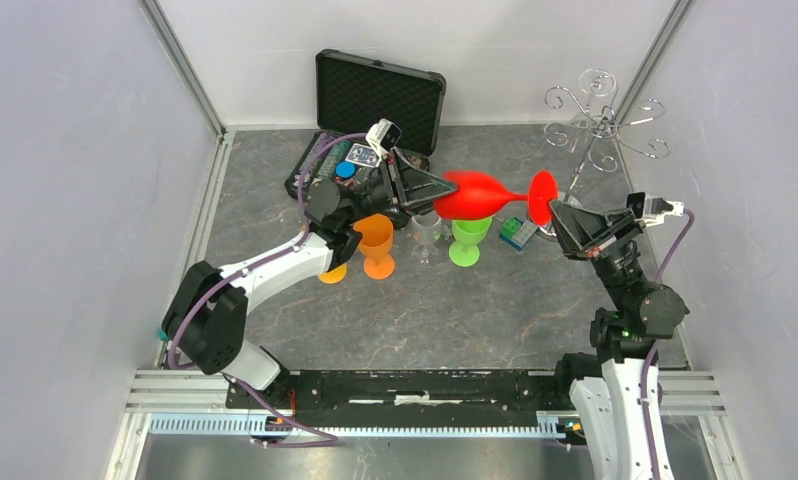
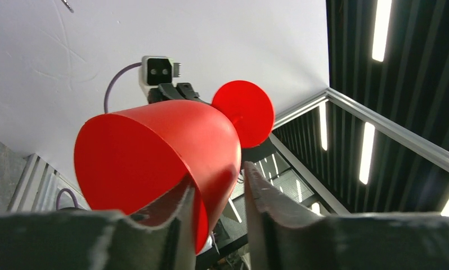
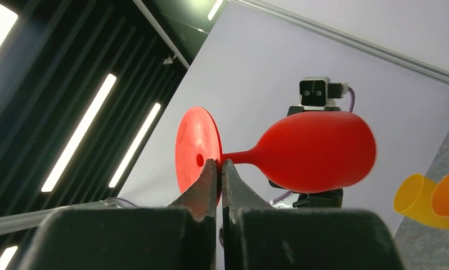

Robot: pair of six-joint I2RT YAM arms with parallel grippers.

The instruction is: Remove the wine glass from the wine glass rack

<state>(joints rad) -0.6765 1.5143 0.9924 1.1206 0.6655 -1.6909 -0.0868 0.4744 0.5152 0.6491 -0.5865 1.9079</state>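
A red wine glass [image 1: 485, 193] hangs level in the air between my two grippers, clear of the chrome wire wine glass rack [image 1: 600, 125] at the back right. My left gripper [image 1: 437, 195] straddles the bowl's rim, one finger inside and one against the outer wall; the left wrist view shows the glass [image 2: 155, 157] and gripper [image 2: 218, 177]. My right gripper [image 1: 553, 215] is shut on the edge of the round foot; the right wrist view shows the glass [image 3: 318, 152] and gripper [image 3: 219, 164]. The rack's arms are bare, and my right gripper hides its base.
An open black case [image 1: 375, 95] stands at the back. An orange cup [image 1: 376, 240], a clear glass [image 1: 425, 240], a green glass [image 1: 468, 238] and a small blue-green block [image 1: 518, 233] stand below the held glass. White walls close both sides.
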